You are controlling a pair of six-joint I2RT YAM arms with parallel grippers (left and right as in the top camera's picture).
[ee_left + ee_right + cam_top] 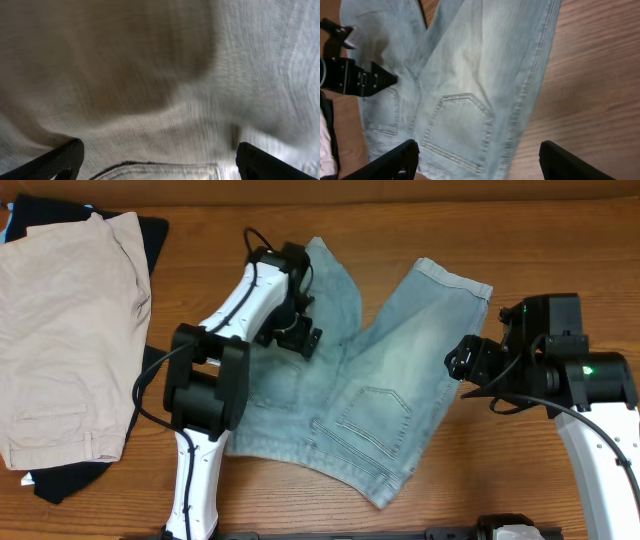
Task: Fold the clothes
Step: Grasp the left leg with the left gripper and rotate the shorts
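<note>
I am working on the denim shorts [375, 395], which are lying flat on the wooden table [520, 240], back pockets up, waistband toward my base and the 2 legs splayed away from me. My left gripper [298, 330] is hanging low over the left leg near the crotch, its fingers [60, 159] spread wide with only cloth between them; I am gripping nothing there, probably lining up to pinch that leg. My right gripper [462, 362] is hovering at the outer edge of the right leg, fingers [395, 159] also wide apart and empty, the right back pocket [457, 125] between them. The shorts look not yet folded. The beige shorts [65, 340] are sitting on a black garment [150, 235] well off to my left, out of the way.
</note>
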